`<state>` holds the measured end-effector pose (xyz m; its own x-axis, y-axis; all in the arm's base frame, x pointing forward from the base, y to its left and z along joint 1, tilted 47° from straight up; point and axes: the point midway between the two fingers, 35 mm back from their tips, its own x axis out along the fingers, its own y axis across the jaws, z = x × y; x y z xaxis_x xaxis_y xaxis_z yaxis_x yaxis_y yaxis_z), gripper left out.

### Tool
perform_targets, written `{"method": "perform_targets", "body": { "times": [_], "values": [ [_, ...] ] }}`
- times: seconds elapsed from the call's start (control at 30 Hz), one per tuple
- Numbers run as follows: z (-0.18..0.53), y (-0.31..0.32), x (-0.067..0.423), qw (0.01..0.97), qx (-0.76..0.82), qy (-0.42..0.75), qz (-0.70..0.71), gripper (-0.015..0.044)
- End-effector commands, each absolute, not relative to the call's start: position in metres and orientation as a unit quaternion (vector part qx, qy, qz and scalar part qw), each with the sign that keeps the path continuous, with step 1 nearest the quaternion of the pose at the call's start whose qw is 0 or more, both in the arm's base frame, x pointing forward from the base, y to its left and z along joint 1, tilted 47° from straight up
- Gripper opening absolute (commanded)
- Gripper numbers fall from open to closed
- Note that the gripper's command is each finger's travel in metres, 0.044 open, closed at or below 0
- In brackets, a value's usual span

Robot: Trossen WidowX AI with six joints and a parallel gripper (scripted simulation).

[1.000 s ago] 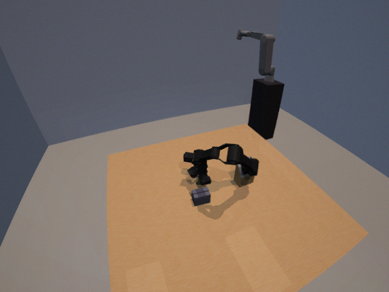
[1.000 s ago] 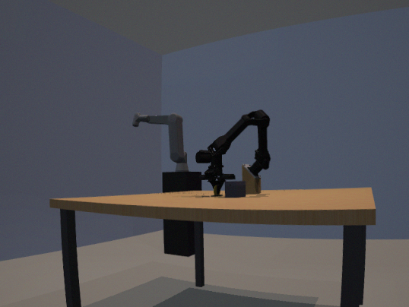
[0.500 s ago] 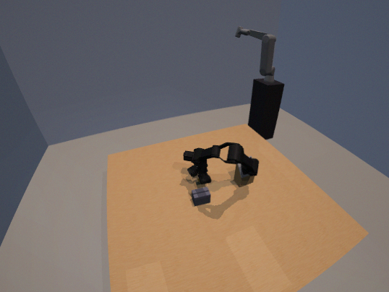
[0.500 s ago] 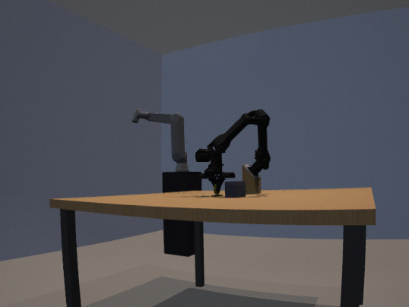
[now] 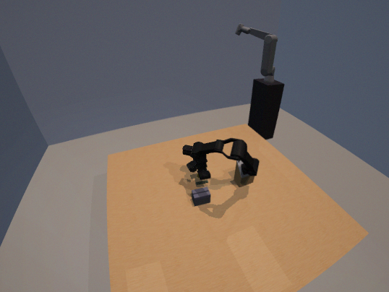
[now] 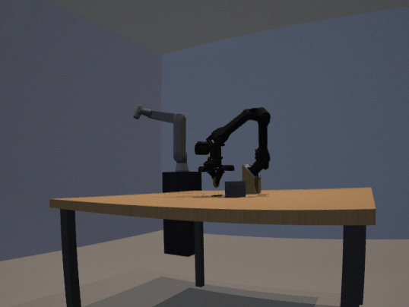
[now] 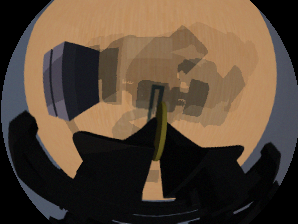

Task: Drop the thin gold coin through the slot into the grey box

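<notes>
On the counter point(image 6: 289, 207) the arm's base block point(image 6: 254, 183) stands toward the back. In the exterior view the box point(image 6: 234, 188) sits just left of that block, and the pincer point(image 6: 216, 181) hangs above the counter, just left of the box, closed on the coin point(image 6: 216, 184), which is raised off the surface. The holder point(image 7: 157, 94) lies on the counter below the coin. Behind the counter a pedestal point(image 5: 265, 108) stands on the floor with a second arm point(image 5: 268, 54) on it.
</notes>
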<state>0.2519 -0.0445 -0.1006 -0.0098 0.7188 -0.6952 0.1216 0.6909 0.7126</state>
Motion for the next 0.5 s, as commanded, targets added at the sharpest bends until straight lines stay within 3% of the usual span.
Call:
{"method": "perform_targets", "body": {
  "times": [0.0,0.47],
  "values": [
    [-0.094,-0.052,0.253,0.632,0.31,0.669,0.237,0.0],
    [-0.068,-0.077,0.25,0.632,0.31,0.669,0.238,0.0]
  ]
}}
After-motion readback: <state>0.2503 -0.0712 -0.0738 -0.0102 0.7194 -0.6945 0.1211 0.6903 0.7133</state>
